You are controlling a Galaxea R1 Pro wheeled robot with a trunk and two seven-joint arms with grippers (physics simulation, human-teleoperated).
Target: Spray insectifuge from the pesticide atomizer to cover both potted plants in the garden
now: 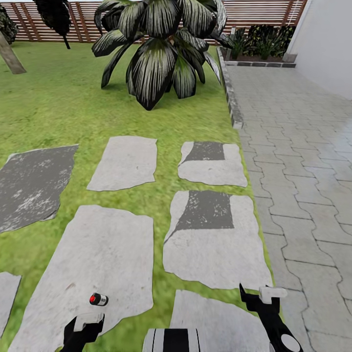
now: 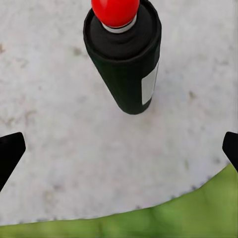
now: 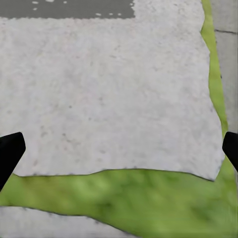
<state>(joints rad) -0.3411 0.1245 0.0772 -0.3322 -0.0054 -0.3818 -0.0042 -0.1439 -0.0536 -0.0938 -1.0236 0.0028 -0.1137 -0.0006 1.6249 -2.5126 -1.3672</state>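
The pesticide atomizer [image 1: 98, 299], a small dark bottle with a red top, stands on a pale stepping stone [image 1: 98, 254] in the garden lawn [image 1: 58, 98]. My left gripper [image 1: 84, 326] hovers just short of it, open. In the left wrist view the atomizer [image 2: 124, 54] stands ahead of the open left gripper [image 2: 119, 153], whose black fingertips [image 2: 10, 151] are spread wide and touch nothing. My right gripper [image 1: 259, 296] hangs open over another stone, and the right wrist view shows the right gripper [image 3: 119, 151] empty. The potted plants are in view at the far end of the kerb.
A big dark leafy bush [image 1: 161, 44] stands on the lawn ahead. Grey paving [image 1: 303, 146] runs along the right behind a stone kerb [image 1: 231, 93]. The slatted wooden fence [image 1: 83, 19] closes the back. Several stepping stones [image 1: 215, 234] lie between.
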